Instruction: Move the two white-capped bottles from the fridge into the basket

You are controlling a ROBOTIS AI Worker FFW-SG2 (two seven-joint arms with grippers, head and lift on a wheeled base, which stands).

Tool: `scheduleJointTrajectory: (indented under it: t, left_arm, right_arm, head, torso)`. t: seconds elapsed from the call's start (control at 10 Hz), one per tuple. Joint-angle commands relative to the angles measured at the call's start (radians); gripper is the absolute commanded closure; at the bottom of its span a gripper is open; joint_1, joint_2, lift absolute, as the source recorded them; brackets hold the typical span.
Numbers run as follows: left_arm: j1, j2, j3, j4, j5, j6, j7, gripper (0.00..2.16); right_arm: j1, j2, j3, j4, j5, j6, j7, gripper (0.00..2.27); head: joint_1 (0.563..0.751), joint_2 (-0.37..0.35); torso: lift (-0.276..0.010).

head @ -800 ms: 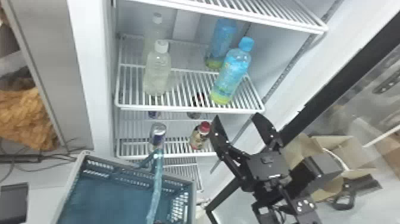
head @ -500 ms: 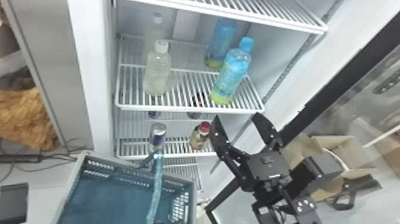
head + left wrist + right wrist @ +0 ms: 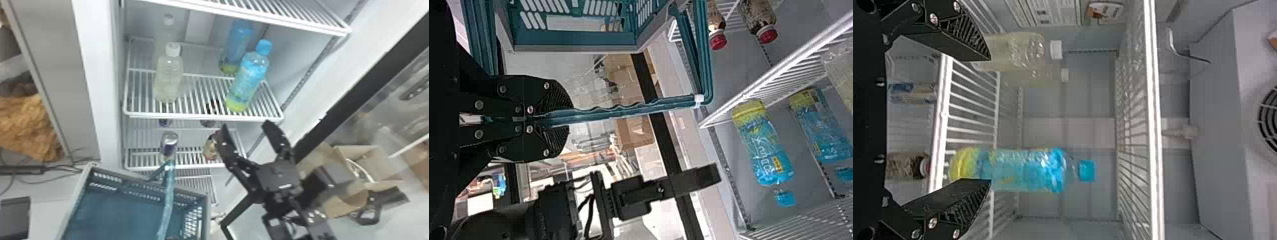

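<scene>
Two clear white-capped bottles stand on the left of the fridge's middle shelf, a front bottle [image 3: 169,78] and a rear bottle [image 3: 163,35] behind it. My right gripper [image 3: 246,125] is open and empty in front of the shelf's edge, lower and to the right of them. In the right wrist view the gripper [image 3: 989,119] has the front bottle [image 3: 1020,50] beyond one finger and the rear bottle [image 3: 1038,76] farther back. The blue basket [image 3: 204,217] is at the lower left. In the left wrist view my left gripper [image 3: 546,119] is shut on the basket handle [image 3: 629,110].
Two blue-capped bottles, front [image 3: 247,79] and rear [image 3: 237,41], stand on the shelf's right side. Below are a can [image 3: 169,142] and a small bottle [image 3: 210,150]. The wire shelf edge [image 3: 204,117] and upper shelf [image 3: 255,19] border the opening.
My right gripper has shifted slightly to the left, now covering the small bottle's red cap in the head view. The bottles and the basket look the same.
</scene>
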Motion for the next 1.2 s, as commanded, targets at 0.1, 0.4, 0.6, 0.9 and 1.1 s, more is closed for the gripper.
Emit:
scheduleJointTrajectory:
  t: [0.1, 0.4, 0.6, 0.9, 1.1]
  left_arm:
    - [-0.010, 0.003, -0.006, 0.001, 0.002, 0.000, 0.000, 1.19]
    - [-0.012, 0.002, -0.004, -0.001, 0.002, 0.000, 0.000, 1.19]
    - [-0.017, 0.003, -0.010, 0.001, 0.002, 0.000, 0.000, 1.19]
    - [-0.020, 0.003, -0.012, 0.001, 0.004, 0.000, 0.002, 1.19]
    - [-0.020, 0.005, -0.012, 0.001, 0.004, 0.000, 0.002, 1.19]
  right_arm:
    - [-0.139, -0.041, 0.097, 0.134, 0.003, -0.015, 0.003, 0.17]
    - [-0.267, -0.042, 0.131, 0.271, 0.029, -0.039, 0.003, 0.13]
    - [-0.338, -0.044, 0.143, 0.343, 0.035, -0.052, 0.015, 0.09]
    - [-0.434, -0.044, 0.153, 0.441, 0.031, -0.079, 0.053, 0.09]
    - [-0.495, -0.042, 0.171, 0.505, 0.019, -0.106, 0.062, 0.08]
  head:
    - [0.695, -0.350]
    - [0.695, -0.330]
    - [0.695, -0.304]
    - [0.695, -0.284]
    - [0.695, -0.269]
  torso:
    - [0.000]
    - [0.000]
    - [0.000]
    - [0.000]
    - [0.000]
